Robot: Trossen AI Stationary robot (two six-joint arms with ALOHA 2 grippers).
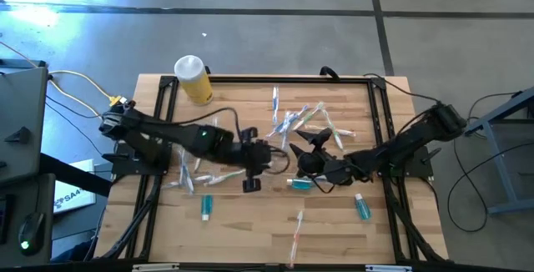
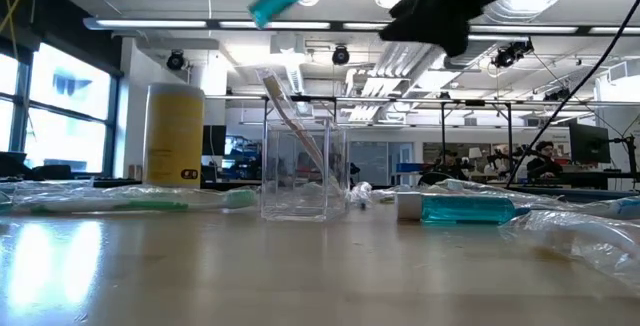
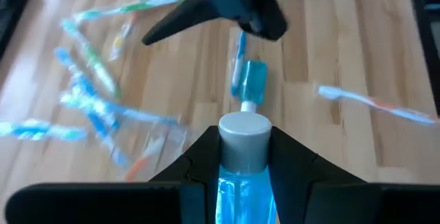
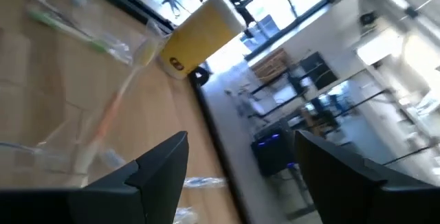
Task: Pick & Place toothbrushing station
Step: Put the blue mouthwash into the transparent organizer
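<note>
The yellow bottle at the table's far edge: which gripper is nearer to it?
Left. The left gripper, shut on a teal tube, is mid-table, nearer the yellow bottle. The open right gripper is farther right.

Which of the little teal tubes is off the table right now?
The tube clamped cap-forward in the left gripper. The other teal tubes lie flat on the wooden table.

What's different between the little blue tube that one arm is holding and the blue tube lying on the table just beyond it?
The held teal tube is clamped between the left gripper's fingers and lifted off the wood; the lying teal tube rests flat on the table, gripped by nothing. The held tube's white cap points away from the wrist camera, the lying tube's towards it. Both are see-through teal with pale caps.
</note>
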